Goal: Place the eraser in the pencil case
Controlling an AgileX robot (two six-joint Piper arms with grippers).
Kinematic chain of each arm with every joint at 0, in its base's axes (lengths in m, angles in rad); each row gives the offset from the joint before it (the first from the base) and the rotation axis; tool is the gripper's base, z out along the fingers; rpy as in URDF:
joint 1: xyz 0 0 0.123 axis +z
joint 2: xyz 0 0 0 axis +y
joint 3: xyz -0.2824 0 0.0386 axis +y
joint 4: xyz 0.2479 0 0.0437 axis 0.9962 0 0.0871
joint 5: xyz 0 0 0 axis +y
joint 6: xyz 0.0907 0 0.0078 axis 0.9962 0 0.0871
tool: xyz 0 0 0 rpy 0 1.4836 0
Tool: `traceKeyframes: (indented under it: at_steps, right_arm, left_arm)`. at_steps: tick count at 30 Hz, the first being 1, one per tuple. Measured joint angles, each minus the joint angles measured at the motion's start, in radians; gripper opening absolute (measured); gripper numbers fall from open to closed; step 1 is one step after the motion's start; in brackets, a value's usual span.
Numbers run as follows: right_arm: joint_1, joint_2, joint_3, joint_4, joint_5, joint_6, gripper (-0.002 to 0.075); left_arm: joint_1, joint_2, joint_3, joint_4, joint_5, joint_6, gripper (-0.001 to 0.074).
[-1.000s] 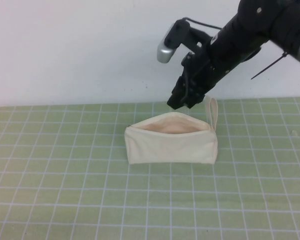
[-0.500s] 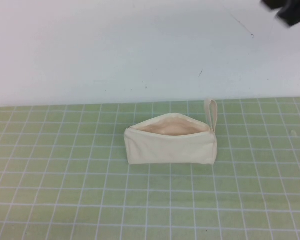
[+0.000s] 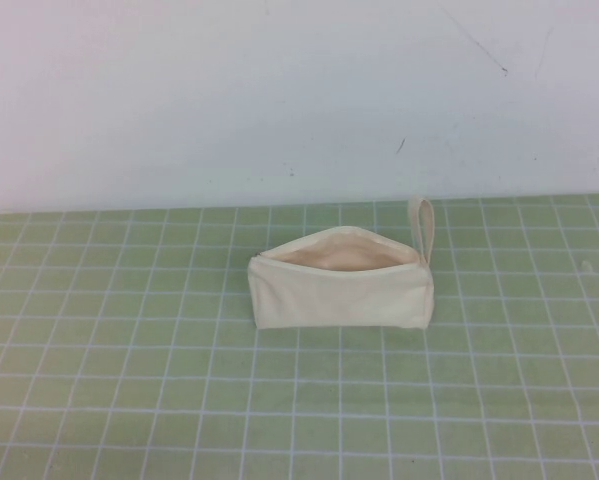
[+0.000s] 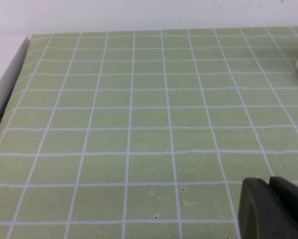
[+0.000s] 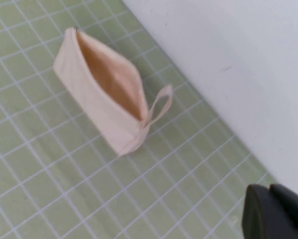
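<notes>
Pencil case (image 3: pixel 341 285) stands on the green grid mat (image 3: pixel 129 400), mouth unzipped and gaping upward, peach lining visible; loop strap (image 3: pixel 422 226) at its right end, pointing toward the white wall (image 3: pixel 229 100). Eraser not visible; cannot tell whether it is inside the case. Right gripper (image 5: pixel 275 211) is above and apart from the case, fingers closed. Left gripper (image 4: pixel 273 206) is over bare mat, well left of the case, fingers likewise closed.

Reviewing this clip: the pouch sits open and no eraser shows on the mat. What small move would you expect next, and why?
Probably none beyond parking. The pencil case stands open on the green mat, no eraser shows on the mat or in the visible lining, and neither arm is in the high view. Only a dark part of the left claw and right claw shows in each wrist view, away from the case.
</notes>
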Motion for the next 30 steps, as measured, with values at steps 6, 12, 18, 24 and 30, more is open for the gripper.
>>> traceKeyframes:
  at_steps: [6,12,18,24,30]
  right_arm:
    - [0.0,-0.212,0.4,0.022,-0.203,0.026,0.0002]
    - [0.0,-0.317,0.647,0.156,-0.247,0.083,0.0001]
    - [0.0,-0.311,0.782,0.179,-0.262,0.076,0.0001]
    - [0.0,-0.292,0.808,0.119,-0.255,0.066,0.0001]
    - [-0.061,-0.396,0.87,0.084,-0.274,-0.005,0.0001]
  left_arm:
    - [0.0,0.0,0.0,0.0,0.0,0.0,-0.0001]
    - [0.0,0.0,0.0,0.0,0.0,0.0,-0.0001]
    - [0.0,0.0,0.0,0.0,0.0,0.0,-0.0001]
    - [0.0,0.0,0.0,0.0,0.0,0.0,-0.0001]
    - [0.0,0.0,0.0,0.0,0.0,0.0,-0.0001]
